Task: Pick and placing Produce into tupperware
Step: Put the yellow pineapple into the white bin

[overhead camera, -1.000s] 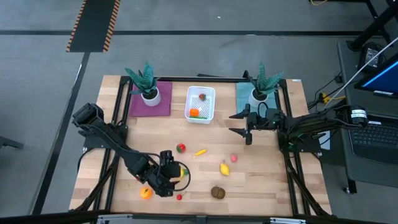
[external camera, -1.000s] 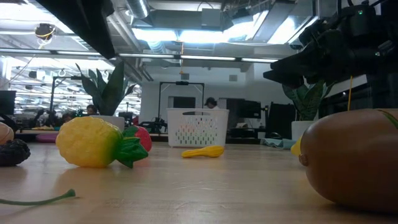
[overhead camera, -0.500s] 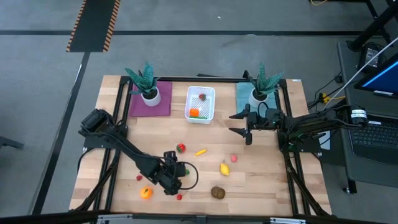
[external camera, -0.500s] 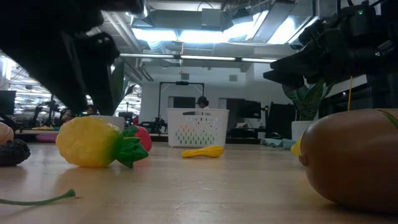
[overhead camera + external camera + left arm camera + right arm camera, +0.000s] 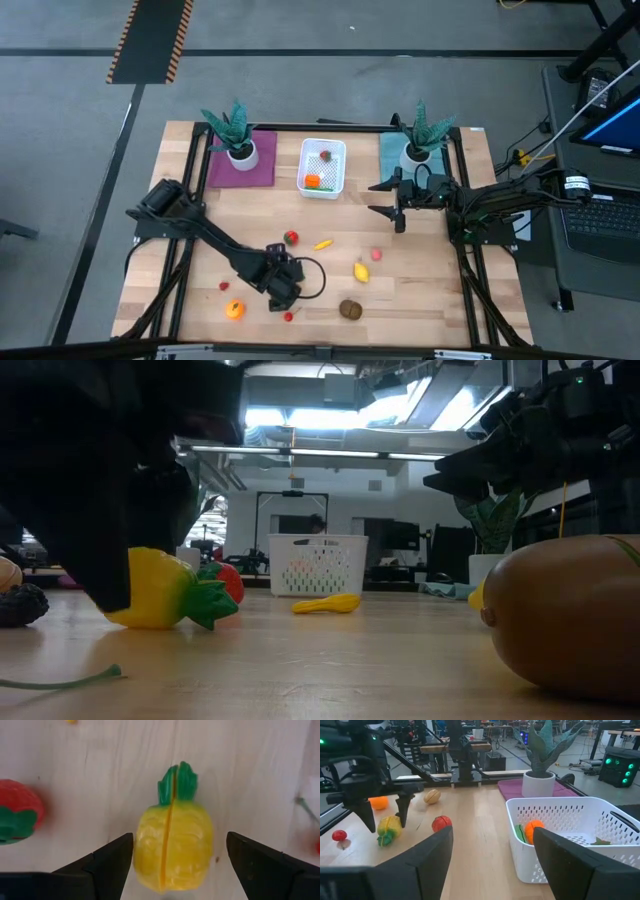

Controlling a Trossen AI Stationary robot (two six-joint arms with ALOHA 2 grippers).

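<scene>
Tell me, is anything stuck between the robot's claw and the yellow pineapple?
No, nothing shows in the gap. The left gripper is open with the pineapple right between its fingers, on bare table. The strawberry sits off to one side.

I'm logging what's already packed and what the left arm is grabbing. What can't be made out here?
- High view: the yellow pineapple is hidden under the left gripper.
- Right wrist view: the tub wall hides most of its contents; only an orange piece and a green piece show clearly.
- Low view: the left arm blocks the pineapple's near end.
</scene>
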